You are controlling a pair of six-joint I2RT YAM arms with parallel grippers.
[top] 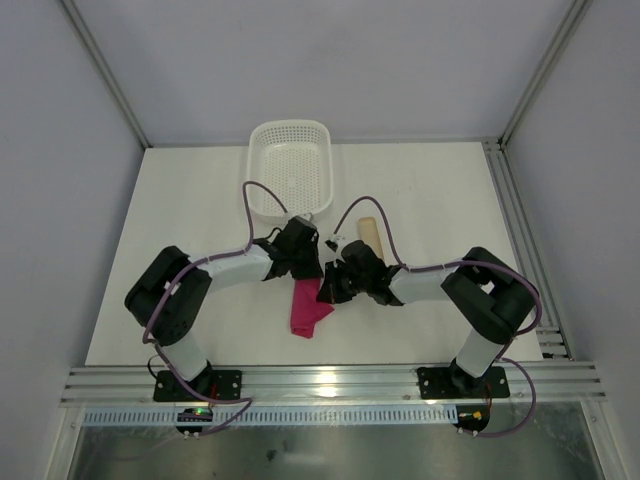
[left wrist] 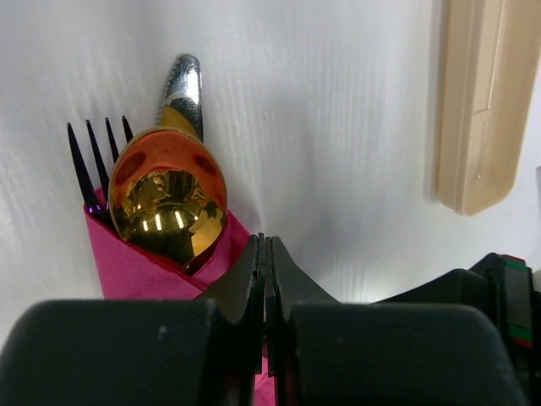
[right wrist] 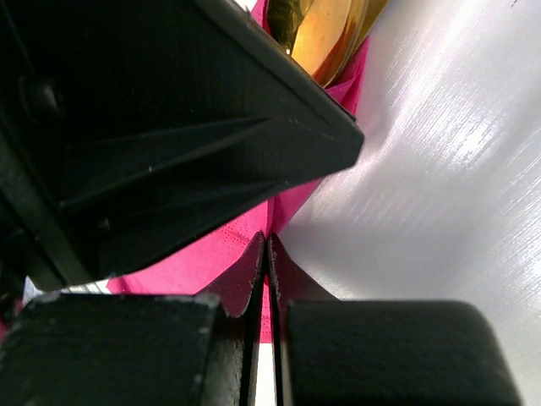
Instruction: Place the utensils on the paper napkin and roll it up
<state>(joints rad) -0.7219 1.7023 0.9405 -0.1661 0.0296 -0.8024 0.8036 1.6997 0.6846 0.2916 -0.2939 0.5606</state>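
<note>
Left wrist view, nearest first: the left gripper [left wrist: 265, 247] has its fingers pressed together, and a sliver of pink between them suggests they are nipping a fold of the paper napkin [left wrist: 139, 266]. At about ten o'clock from the fingertips the napkin is wrapped round the utensils. A gold spoon [left wrist: 169, 199] bowl sits on top, with dark fork [left wrist: 93, 165] tines and a silver knife [left wrist: 184, 85] tip poking out beyond it. Far off at two o'clock lies a beige strip [left wrist: 482, 101], apart from the bundle.

From its own wrist camera, the right gripper [right wrist: 267, 244] is likewise closed flat, apparently on the napkin's edge, just beside the left one.

From above, the pink tail trails toward six o'clock of the meeting grippers. A white basket [top: 290, 165] stands at twelve o'clock on the table [top: 450, 200].

Rolling looks well along. To finish it cleanly, I would keep both pinches on paper only and turn the bundle slowly with even tension. The heads should stay exposed, and the pull should be gentle, since thin paper tears and smooth handles may slide out.
</note>
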